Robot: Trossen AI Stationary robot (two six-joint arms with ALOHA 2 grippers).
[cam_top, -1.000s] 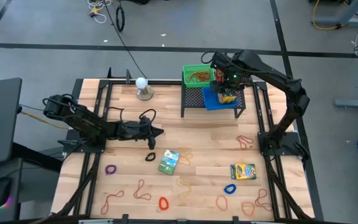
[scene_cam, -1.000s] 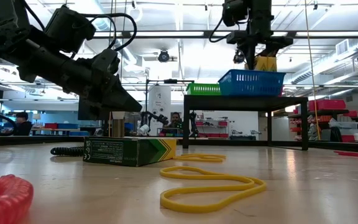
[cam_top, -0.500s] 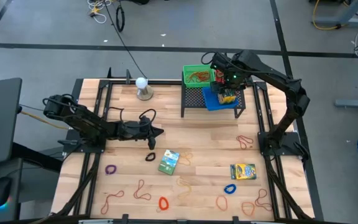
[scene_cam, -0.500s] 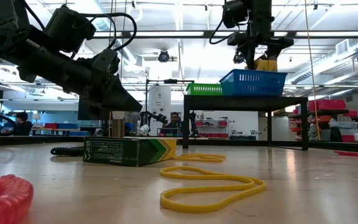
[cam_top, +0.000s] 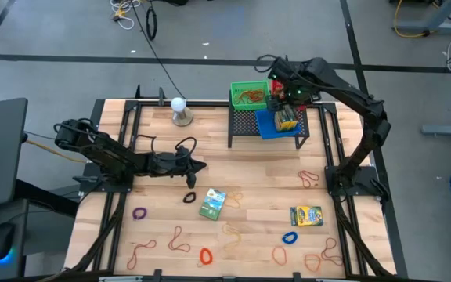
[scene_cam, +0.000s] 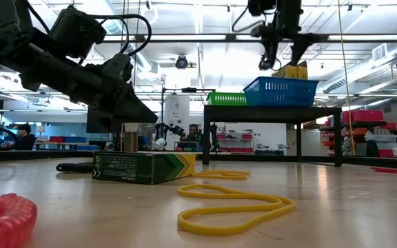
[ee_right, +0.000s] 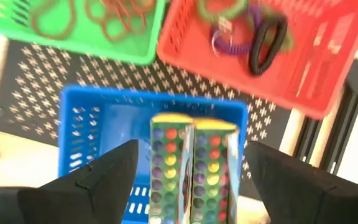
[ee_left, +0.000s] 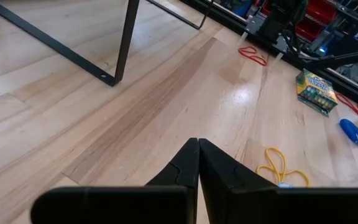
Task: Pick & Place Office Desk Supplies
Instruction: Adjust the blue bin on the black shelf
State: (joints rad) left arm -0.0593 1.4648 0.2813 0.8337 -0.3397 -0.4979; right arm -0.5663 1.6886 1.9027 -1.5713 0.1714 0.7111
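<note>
Nearest in the low view, a red coil loop (scene_cam: 4,215) and a yellow rubber band (scene_cam: 234,209) are seen lying on the desk (scene_cam: 336,207), with a green crayon box (scene_cam: 143,167) lying flat just behind them. Seen from above, more loops and rubber bands are scattered along the desk's near edge, among them a purple loop (cam_top: 139,212), a blue loop (cam_top: 290,237) and a second crayon box (cam_top: 306,215).

The left gripper (cam_top: 200,165) is held low over the middle of the desk, its fingers (ee_left: 194,168) pressed together on nothing.

Farther back, a black mesh rack (cam_top: 245,125) carries a green basket (ee_right: 129,50) of rubber bands, a red basket (ee_right: 328,62) of loops and a blue basket (ee_right: 82,124). Two crayon boxes (ee_right: 191,168) are seen standing side by side in the blue basket. The right gripper (scene_cam: 284,56) is poised above them, its fingers (ee_right: 104,177) spread wide and clear of the boxes.
</note>
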